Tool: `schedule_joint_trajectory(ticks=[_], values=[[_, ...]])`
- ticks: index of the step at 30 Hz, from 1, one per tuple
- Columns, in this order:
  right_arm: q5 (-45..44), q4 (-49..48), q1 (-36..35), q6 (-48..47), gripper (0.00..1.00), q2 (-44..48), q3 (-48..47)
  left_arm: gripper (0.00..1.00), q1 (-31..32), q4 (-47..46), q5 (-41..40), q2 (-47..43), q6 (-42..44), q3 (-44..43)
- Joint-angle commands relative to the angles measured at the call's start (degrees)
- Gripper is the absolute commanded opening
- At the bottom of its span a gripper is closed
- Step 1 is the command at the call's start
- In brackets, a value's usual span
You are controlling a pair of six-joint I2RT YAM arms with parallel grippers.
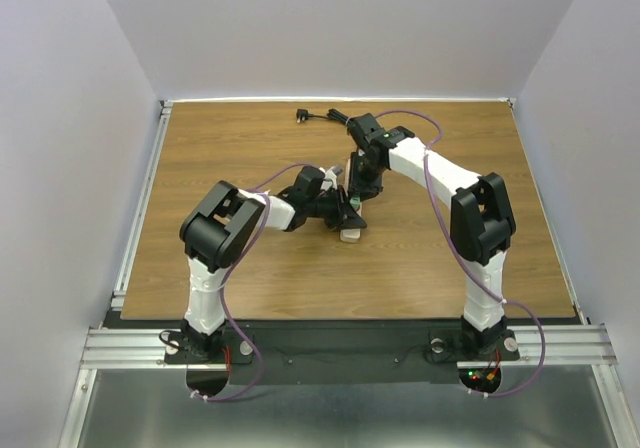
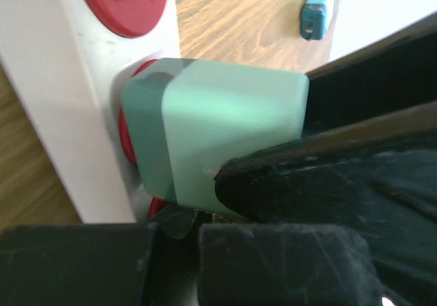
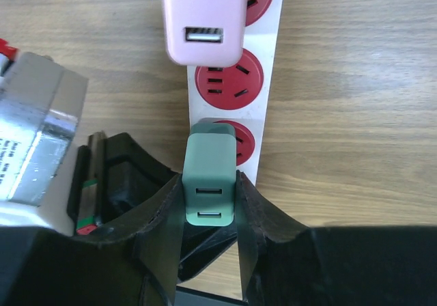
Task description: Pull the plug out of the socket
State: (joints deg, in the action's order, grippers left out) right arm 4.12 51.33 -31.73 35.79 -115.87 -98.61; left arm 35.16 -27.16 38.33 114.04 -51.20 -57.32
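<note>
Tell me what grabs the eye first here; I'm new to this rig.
A mint-green plug, pinched by the right tool, sits on a red outlet of the beige socket strip. A pink plug covers an outlet farther along it.

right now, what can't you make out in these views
Top view: the long beige power strip is mostly hidden under both arms.
Left wrist view: the left hand is a dark blur at the bottom edge; open or shut is unclear.
Right wrist view: the pink rectangular plug is cut off by the top edge; the green square plug hides its own prongs.
</note>
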Motion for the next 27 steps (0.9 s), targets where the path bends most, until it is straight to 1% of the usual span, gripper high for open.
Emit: schedule_joint_trajectory(ticks=[1, 2, 4, 7, 16, 22, 27], values=[[2.3, -1.41, -0.27, 0.33, 0.01, 3.63, -2.9, 0.0, -0.79, 0.8, -4.84, 7.59, 2.34, 3.43], [2.21, -1.32, -0.27, 0.33, 0.0, 3.9, -3.43, 0.0, -0.79, -0.34, -4.4, 9.6, 1.9, 5.18], [1.86, -1.23, -0.35, 0.33, 0.01, 4.51, -3.7, 0.0, -0.88, -3.24, -3.53, 10.94, 0.84, 6.78], [1.68, -1.15, -0.27, 0.51, 0.0, 5.04, -3.35, 0.0, -1.23, -3.52, -4.4, 10.86, 1.36, 8.01], [-0.95, -0.97, -0.27, 1.3, 0.0, 7.68, -4.49, 0.0, -1.41, -3.52, -4.31, 12.79, 1.63, 8.36], [-0.6, -0.36, -0.27, 1.74, 0.0, 8.56, -5.19, 0.0, -1.5, -3.52, -3.96, 14.11, 1.72, 8.28], [-2.27, 0.96, -0.27, 1.91, 0.01, 9.7, -8.78, 0.0, -1.67, -3.6, -3.87, 14.46, 1.72, 8.54]])
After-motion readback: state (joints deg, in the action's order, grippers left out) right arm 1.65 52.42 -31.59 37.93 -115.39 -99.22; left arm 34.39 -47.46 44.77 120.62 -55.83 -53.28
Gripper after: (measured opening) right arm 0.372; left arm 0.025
